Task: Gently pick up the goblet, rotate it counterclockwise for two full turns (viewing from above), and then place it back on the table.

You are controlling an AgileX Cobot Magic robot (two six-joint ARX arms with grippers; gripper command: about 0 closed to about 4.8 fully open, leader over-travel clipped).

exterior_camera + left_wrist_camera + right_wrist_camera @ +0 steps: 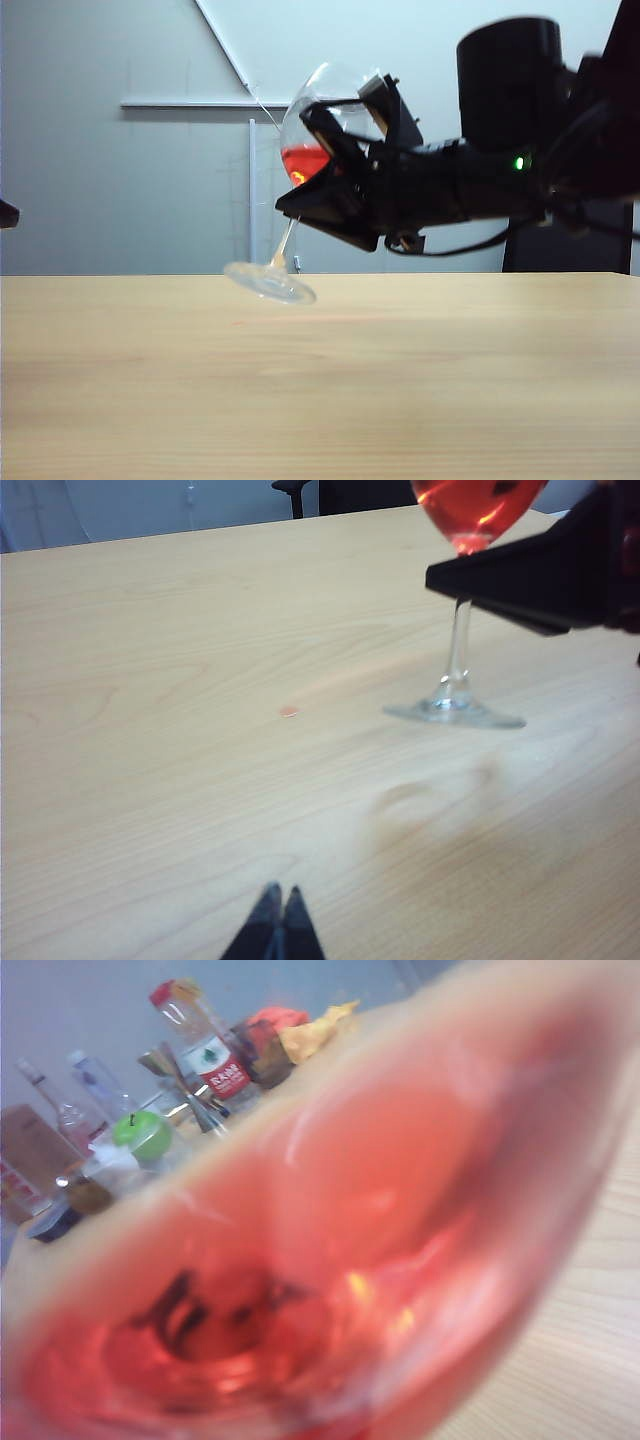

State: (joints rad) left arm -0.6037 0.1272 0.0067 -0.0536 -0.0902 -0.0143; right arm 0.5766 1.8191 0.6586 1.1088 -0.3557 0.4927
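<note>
Filling the right wrist view almost wholly, blurred: goblet (330,1290), red-orange liquid pooling inside, jars and a green apple (146,1133) behind hardly making out. Hanging tilted above the table (320,400), foot lifted clear, stem clamped in the right gripper (325,160). Resting low near the table, tips pressed together: left gripper (277,925).

My worktop (320,400) is pale beige wood-grain laminate. On it, near the middle, lies one small reddish spot (289,712); a green apple, bottles and other things stand at the far end.
</note>
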